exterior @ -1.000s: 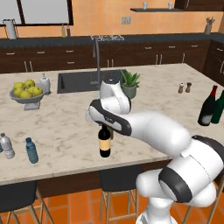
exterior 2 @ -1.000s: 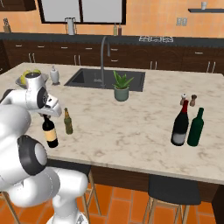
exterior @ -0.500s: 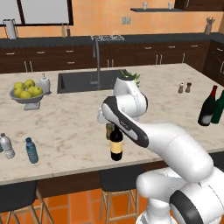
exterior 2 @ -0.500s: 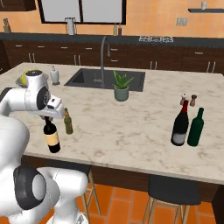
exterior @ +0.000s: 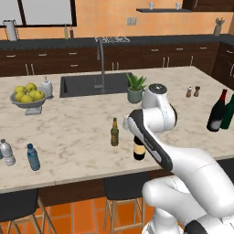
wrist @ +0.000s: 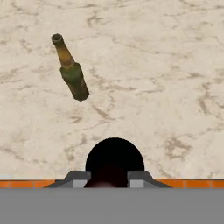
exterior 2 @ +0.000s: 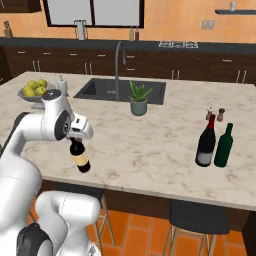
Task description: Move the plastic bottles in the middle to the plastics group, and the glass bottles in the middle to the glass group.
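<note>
On the marble island counter (exterior: 73, 137), at the far left, the clear water bottle (exterior: 7, 152) and the blue water bottle (exterior: 32, 157) are seen standing close together near the front edge; the fruit bowl (exterior: 28, 99) is set behind them. Toward the middle, the olive-brown beer bottle (exterior: 114, 132) is stood upright; just right of it, the black wine bottle (exterior 2: 80, 157) is clasped at its neck by the gripper (exterior 2: 76, 141), slightly tilted by the counter's front edge. At the far right, the red-topped wine bottle (exterior 2: 205, 142) and the green bottle (exterior 2: 223, 146) are placed side by side.
</note>
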{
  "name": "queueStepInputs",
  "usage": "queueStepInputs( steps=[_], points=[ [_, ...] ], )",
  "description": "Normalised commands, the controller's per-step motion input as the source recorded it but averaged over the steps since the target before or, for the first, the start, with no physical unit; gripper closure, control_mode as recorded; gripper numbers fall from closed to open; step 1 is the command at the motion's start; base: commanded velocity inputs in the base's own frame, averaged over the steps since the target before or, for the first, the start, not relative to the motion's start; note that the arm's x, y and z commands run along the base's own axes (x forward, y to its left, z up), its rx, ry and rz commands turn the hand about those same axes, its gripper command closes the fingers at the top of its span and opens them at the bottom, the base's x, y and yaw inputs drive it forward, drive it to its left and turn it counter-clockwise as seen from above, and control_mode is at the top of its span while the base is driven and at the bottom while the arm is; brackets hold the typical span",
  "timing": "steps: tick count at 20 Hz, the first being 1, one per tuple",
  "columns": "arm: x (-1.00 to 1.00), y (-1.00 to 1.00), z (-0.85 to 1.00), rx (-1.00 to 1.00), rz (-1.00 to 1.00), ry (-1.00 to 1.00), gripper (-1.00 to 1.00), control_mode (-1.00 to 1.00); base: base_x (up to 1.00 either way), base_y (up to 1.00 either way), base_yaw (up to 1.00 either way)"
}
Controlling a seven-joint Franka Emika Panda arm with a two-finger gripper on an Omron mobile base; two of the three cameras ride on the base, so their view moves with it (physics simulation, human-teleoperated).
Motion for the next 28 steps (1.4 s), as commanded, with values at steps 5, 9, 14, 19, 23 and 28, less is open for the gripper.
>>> queueStepInputs(
  steps=[5,9,14,19,23,28],
  points=[
    [0.29,-0.67,0.18,-0.09,-0.05,0.06,1.0,-1.0,0.0,0.0,0.0],
    [0.25,-0.66,0.32,-0.06,-0.06,0.0,1.0,-1.0,0.0,0.0,0.0],
    [0.1,-0.65,0.38,-0.06,-0.04,0.0,1.0,-1.0,0.0,0.0,0.0],
    [0.03,-0.75,0.24,-0.05,-0.06,-0.04,1.0,-1.0,0.0,0.0,0.0],
    [0.0,-0.97,0.03,0.0,-0.09,-0.11,1.0,-1.0,0.0,0.0,0.0],
    [0.01,-1.0,0.0,0.04,-0.11,-0.08,1.0,-1.0,0.0,0.0,0.0]
  ],
)
